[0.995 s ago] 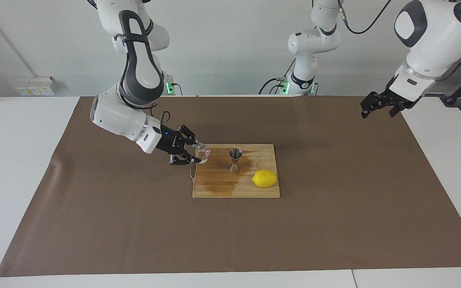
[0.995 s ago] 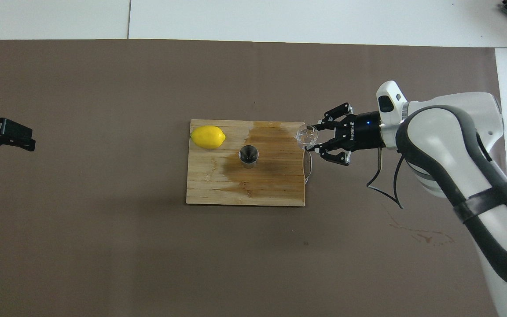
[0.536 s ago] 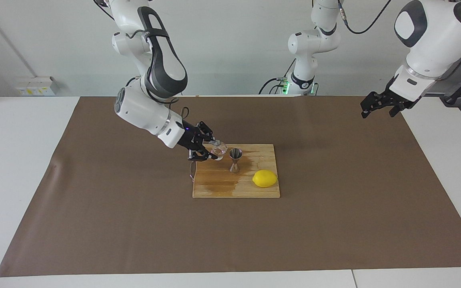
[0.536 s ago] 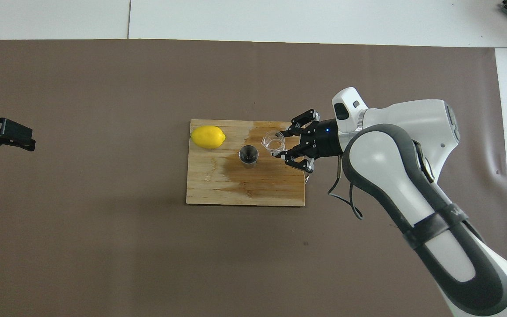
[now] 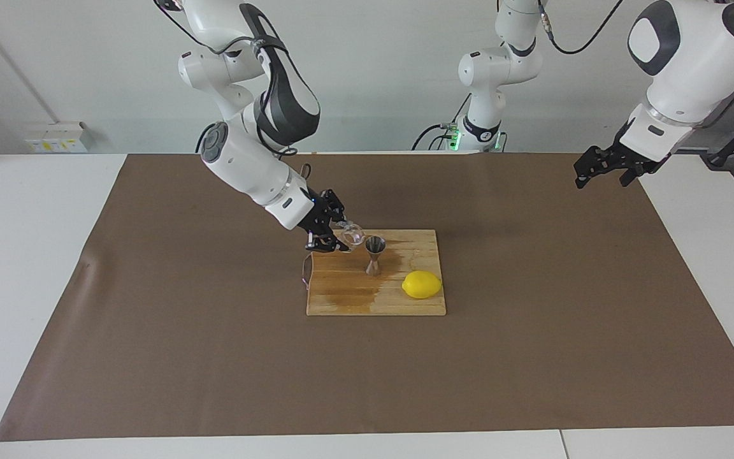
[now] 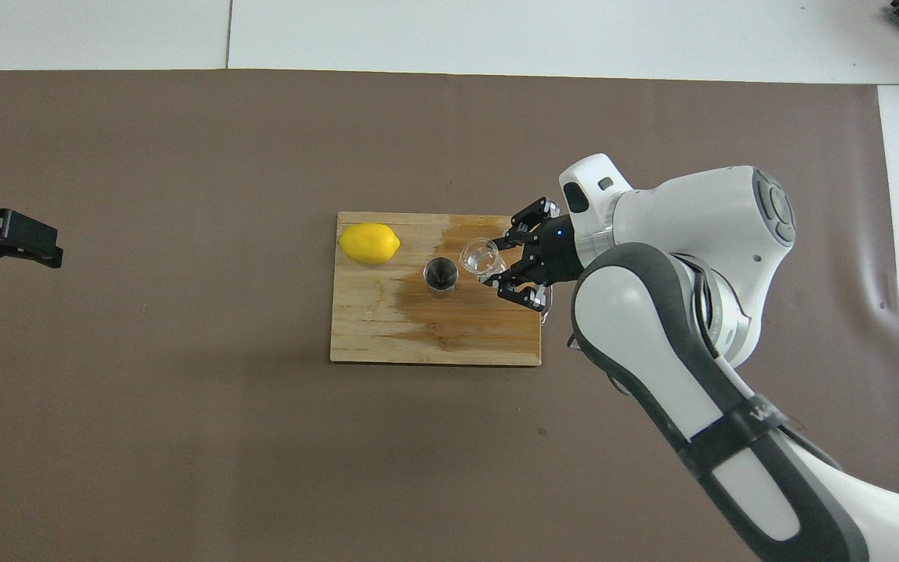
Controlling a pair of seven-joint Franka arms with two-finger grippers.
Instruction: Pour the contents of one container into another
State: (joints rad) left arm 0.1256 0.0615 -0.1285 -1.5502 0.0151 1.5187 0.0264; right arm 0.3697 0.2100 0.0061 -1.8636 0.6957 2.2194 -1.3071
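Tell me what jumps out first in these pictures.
The right gripper holds a glass cup tilted beside the steel jigger, which stands on a wet-stained wooden board. A yellow lemon lies on the board toward the left arm's end, and the left gripper waits over the mat's edge.

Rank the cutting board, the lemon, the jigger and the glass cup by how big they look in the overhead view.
1. cutting board, by far the largest
2. lemon
3. glass cup and jigger: about alike; the cup is held up in the air, nearer the camera, so no ranking between them.
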